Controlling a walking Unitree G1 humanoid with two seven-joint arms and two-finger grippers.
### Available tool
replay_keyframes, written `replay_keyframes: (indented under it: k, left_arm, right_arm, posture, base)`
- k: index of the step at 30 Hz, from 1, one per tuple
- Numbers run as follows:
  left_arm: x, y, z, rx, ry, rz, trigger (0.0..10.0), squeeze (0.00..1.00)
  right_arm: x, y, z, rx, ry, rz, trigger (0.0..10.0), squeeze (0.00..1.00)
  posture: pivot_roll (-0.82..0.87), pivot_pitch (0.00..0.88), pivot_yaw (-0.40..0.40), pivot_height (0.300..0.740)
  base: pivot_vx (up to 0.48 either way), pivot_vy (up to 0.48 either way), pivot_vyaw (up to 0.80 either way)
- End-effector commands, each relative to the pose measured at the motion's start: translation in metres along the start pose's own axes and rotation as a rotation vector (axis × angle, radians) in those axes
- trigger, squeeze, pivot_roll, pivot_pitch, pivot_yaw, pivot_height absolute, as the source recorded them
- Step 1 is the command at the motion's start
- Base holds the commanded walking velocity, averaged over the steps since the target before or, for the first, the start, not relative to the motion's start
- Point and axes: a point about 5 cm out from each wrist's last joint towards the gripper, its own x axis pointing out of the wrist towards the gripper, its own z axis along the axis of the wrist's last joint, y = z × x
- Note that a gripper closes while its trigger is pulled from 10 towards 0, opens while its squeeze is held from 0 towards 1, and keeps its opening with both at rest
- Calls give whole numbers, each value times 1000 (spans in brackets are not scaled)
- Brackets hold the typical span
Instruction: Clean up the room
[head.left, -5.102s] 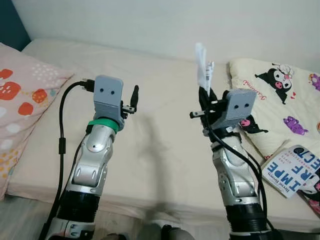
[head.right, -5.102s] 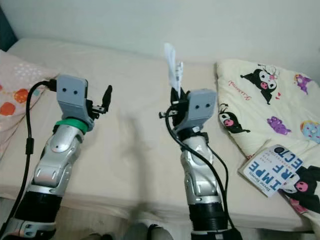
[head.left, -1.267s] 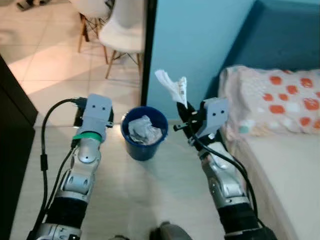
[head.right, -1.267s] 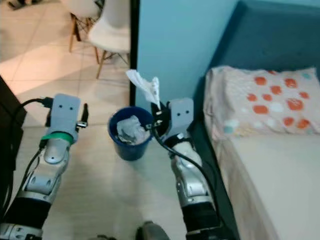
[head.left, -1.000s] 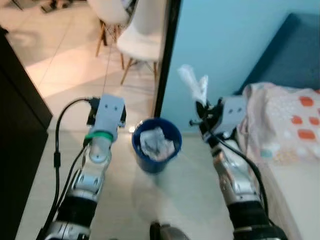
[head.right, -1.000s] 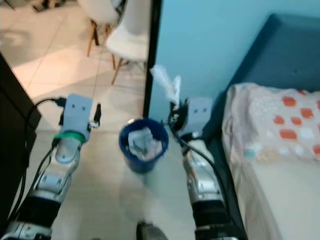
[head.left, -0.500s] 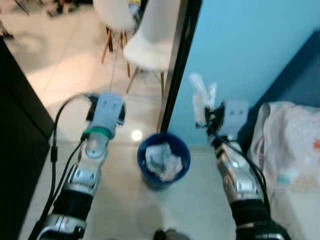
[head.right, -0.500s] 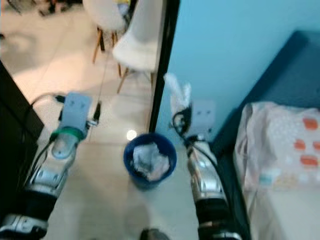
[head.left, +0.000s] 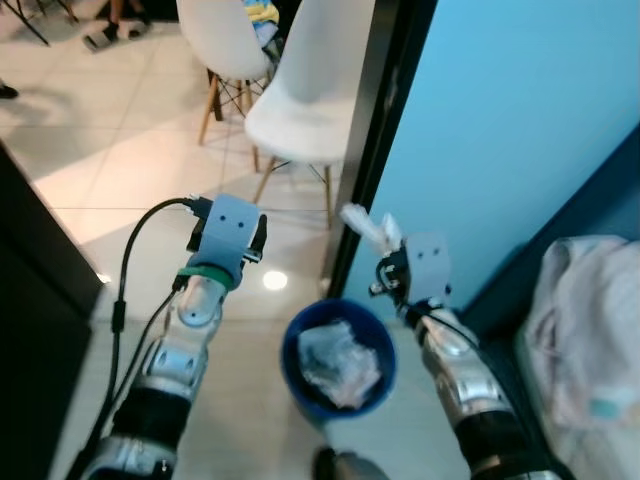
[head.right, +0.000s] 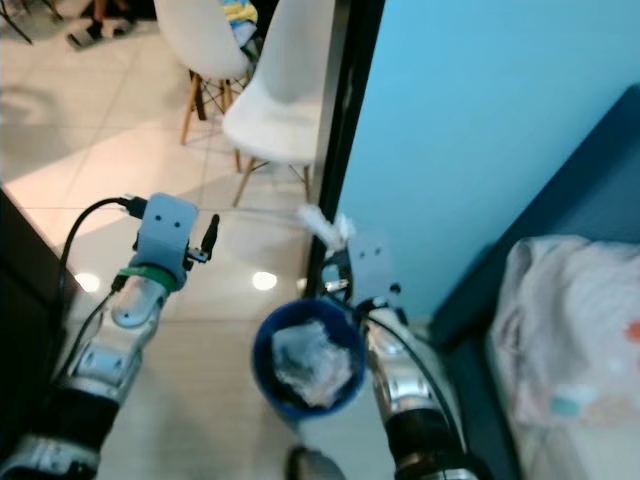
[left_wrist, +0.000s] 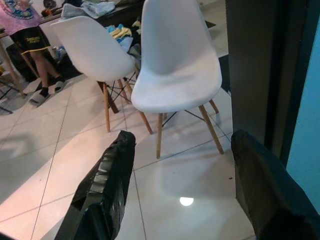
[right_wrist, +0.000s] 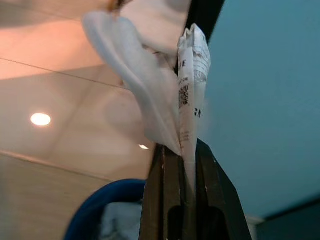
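Compared with half a second ago, the blue waste bin (head.left: 338, 362) sits lower and closer in the head views, and the right gripper (head.left: 384, 268) is now just above its far rim, fingers pinched on the crumpled white wrapper (right_wrist: 165, 85). The left gripper (left_wrist: 180, 185) hovers spread apart over the tiled floor (left_wrist: 30, 170), facing two white chairs (left_wrist: 177, 65).

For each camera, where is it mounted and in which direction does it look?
Eye views: on the head, looking down at the blue bin; both silver arms show.
Left wrist view: along the left gripper, jaws open, toward the white chairs.
Right wrist view: along the right gripper, jaws shut on the white wrapper.
Shared: the chairs and the bin appear in eye and wrist views.
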Motion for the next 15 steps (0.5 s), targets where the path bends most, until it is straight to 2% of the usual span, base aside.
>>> replay_keyframes:
  k: [1,3,6,7,9,10,12,14,15]
  left_arm:
    - [-6,-3,-12,-2,48,-31,10000,0]
    - [-15,-15,-18,3,75,-150,10000,0]
    - [-38,-22,-34,7,139,-299,10000,0]
    - [-38,-22,-34,7,139,-299,10000,0]
    - [-53,-22,-40,15,164,-363,10000,0]
    - [-53,-22,-40,15,164,-363,10000,0]
    - [-70,-20,-39,0,167,-433,10000,0]
    - [-74,-19,-38,-5,166,-450,10000,0]
    - [-79,-18,-34,-11,155,-467,10000,0]
  right_arm:
    - [-2,7,-13,5,61,18,10000,0]
    - [-4,12,-30,9,151,48,10000,0]
    - [-3,14,-37,40,183,54,10000,0]
    - [-3,14,-37,40,183,54,10000,0]
    - [1,12,-35,72,178,37,10000,0]
    - [1,12,-35,72,178,37,10000,0]
    - [5,5,-36,96,188,-15,10000,0]
    - [6,3,-36,100,191,-27,10000,0]
    - [5,1,-39,97,206,-48,10000,0]
  posture:
    - [-102,78,1,723]
    - [-102,97,3,723]
    - [-97,145,8,723]
    - [-97,145,8,723]
    - [-87,171,9,723]
    - [-87,171,9,723]
    - [-70,200,9,723]
    - [-70,200,9,723]
    - [-43,227,14,723]
  base:
    - [0,0,0]
    - [0,0,0]
    - [0,0,0]
    - [0,0,0]
    - [0,0,0]
    - [0,0,0]
    - [0,0,0]
    - [0,0,0]
    - [0,0,0]
